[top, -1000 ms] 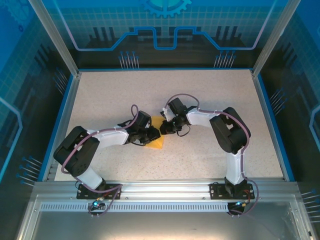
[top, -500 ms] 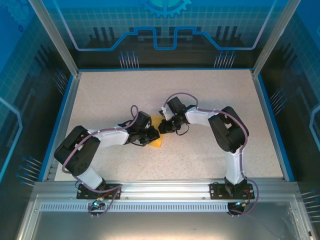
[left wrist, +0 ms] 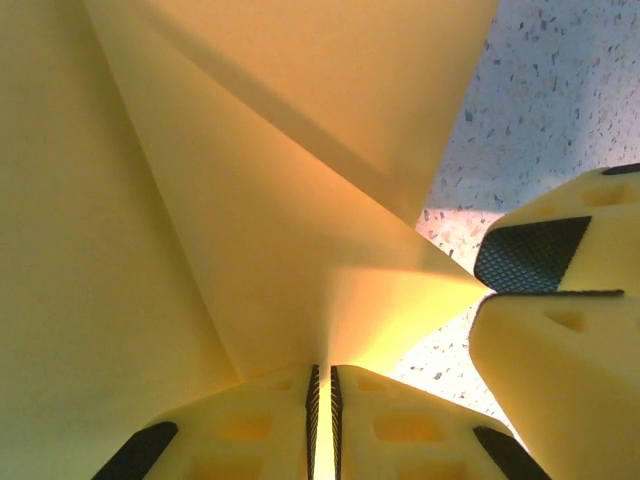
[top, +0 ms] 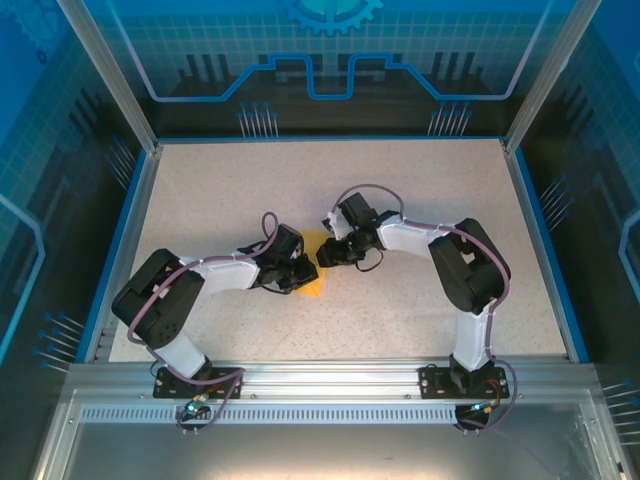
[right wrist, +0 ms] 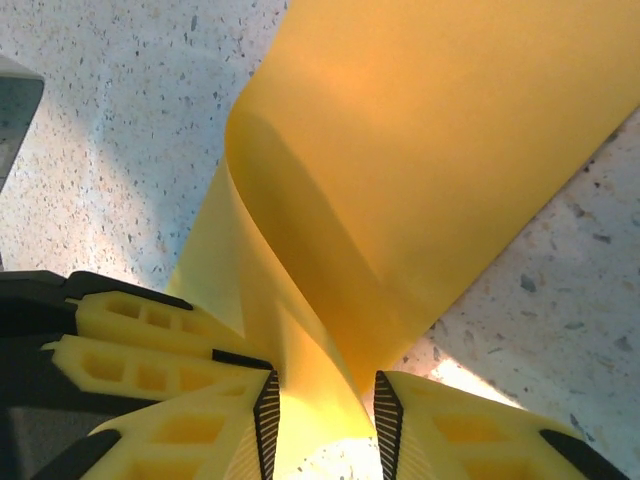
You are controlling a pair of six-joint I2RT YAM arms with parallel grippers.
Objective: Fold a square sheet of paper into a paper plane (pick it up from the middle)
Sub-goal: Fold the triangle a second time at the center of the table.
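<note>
The orange-yellow sheet of paper [top: 313,287] lies mid-table, bent and creased, between the two grippers. My left gripper [top: 303,272] comes at it from the left. In the left wrist view that gripper [left wrist: 322,385] is shut on a pinched ridge of the paper [left wrist: 250,200], and the right arm's yellow fingers [left wrist: 545,340] stand just to the right. My right gripper [top: 322,258] meets the sheet from the right. In the right wrist view its jaws [right wrist: 325,410] stand apart, with a curled fold of the paper [right wrist: 420,150] loose between them. The left fingers [right wrist: 130,330] show at the left edge.
The speckled tabletop [top: 420,200] is bounded by a blue rim [top: 545,240] and glass walls. Both arm bases sit on the metal rail [top: 330,380] at the near edge. The two wrists are almost touching over the paper.
The right gripper's jaws have parted from shut around the fold, and its elbow has shifted slightly right. The left gripper keeps its pinch in the same place.
</note>
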